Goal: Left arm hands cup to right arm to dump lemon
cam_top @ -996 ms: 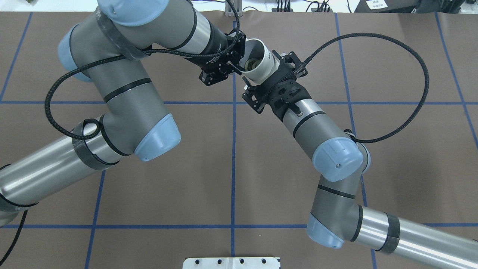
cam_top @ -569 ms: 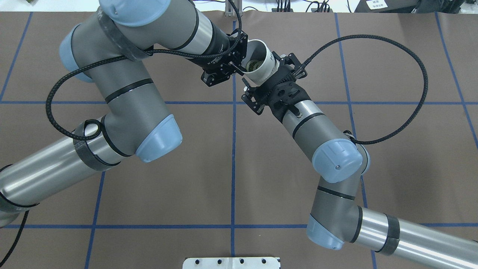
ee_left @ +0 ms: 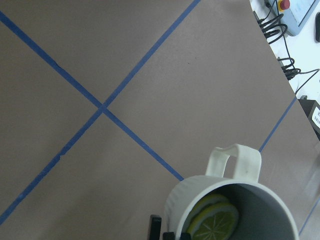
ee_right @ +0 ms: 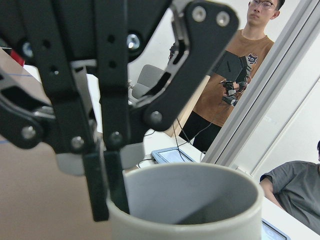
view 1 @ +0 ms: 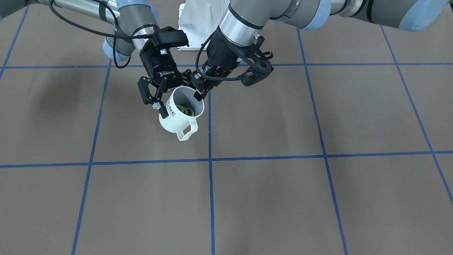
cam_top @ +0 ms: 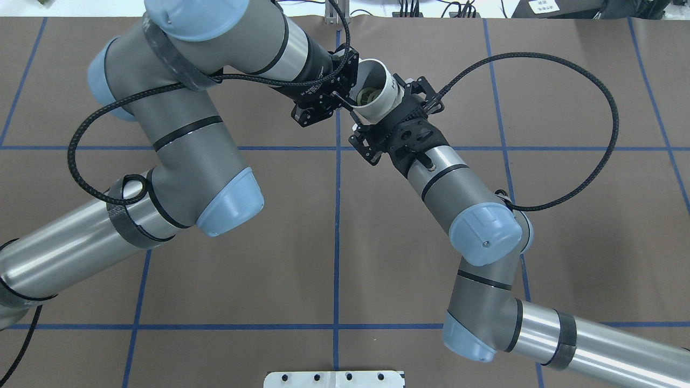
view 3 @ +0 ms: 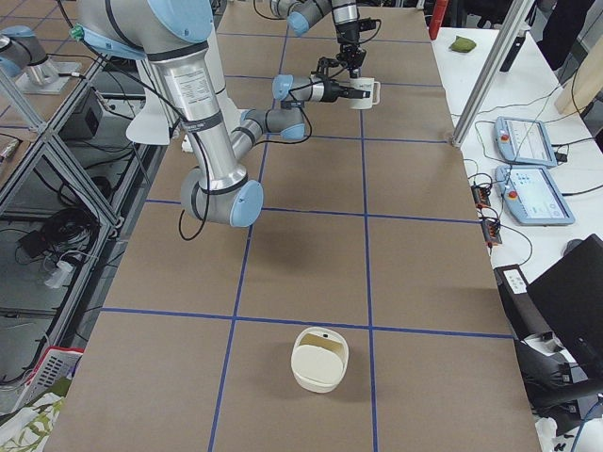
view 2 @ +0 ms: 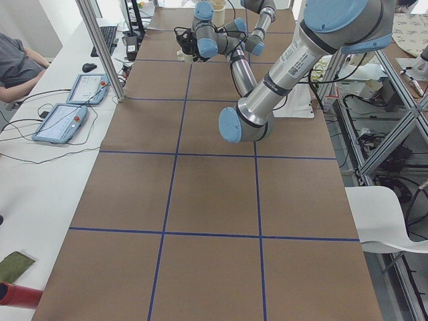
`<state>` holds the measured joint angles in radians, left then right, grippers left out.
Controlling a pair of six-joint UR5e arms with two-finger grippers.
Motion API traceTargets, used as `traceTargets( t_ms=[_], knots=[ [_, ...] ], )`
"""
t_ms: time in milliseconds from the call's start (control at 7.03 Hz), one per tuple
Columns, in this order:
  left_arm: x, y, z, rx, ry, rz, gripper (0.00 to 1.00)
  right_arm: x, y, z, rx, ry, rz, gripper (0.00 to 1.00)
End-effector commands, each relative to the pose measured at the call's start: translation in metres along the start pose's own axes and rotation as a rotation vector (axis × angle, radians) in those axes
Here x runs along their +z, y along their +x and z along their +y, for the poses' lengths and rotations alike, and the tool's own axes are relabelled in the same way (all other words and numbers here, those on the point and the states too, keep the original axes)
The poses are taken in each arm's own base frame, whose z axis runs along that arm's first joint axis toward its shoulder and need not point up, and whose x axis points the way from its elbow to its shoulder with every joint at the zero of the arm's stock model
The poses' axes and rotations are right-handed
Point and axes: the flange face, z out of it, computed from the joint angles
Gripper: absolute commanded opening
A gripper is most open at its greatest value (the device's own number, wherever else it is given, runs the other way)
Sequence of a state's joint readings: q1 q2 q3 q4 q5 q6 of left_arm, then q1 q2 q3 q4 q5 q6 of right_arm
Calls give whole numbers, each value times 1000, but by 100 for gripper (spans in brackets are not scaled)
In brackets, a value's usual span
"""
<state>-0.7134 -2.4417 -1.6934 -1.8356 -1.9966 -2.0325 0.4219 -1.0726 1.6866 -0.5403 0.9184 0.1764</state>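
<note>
The white ribbed cup [view 1: 178, 123] with black "HOME" lettering hangs tilted above the brown bench [view 1: 283, 117] with its blue tape grid. It sits left of centre in the upper half of the front-facing view, its handle pointing toward the lower edge. The yellow-green lemon [ee_left: 212, 225] lies inside on the grey wall, in slices.

The left tool [view 1: 199, 95], black with a ringed side bracket, is clamped on the cup's rim, one finger inside and one outside. The right tool [view 1: 174, 99], lettered "ROBOTIQ", straddles the cup's body. One finger [view 1: 162, 109] lies against the lettered side and the other is hidden, so I cannot tell whether it grips.

A cream-white container [view 3: 320, 358] stands on the bench low in the right-side view, well apart from the cup.
</note>
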Motion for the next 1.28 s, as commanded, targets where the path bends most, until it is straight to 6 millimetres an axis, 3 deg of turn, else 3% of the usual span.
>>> traceTargets(
  t_ms=[0, 854, 996, 1139],
  knots=[
    [0, -1, 0, 0, 0, -1, 0, 0, 1, 2, -4, 0, 29, 99],
    [-2, -2, 14, 10, -21, 5, 0, 1, -2, 4, -5, -1, 37, 96],
    [-4, -2, 15, 14, -23, 9, 0, 1, -4, 4, -5, -2, 31, 75],
    [-7, -2, 17, 34, -32, 13, 35, 0, -5, 4, -4, -3, 30, 37]
  ],
)
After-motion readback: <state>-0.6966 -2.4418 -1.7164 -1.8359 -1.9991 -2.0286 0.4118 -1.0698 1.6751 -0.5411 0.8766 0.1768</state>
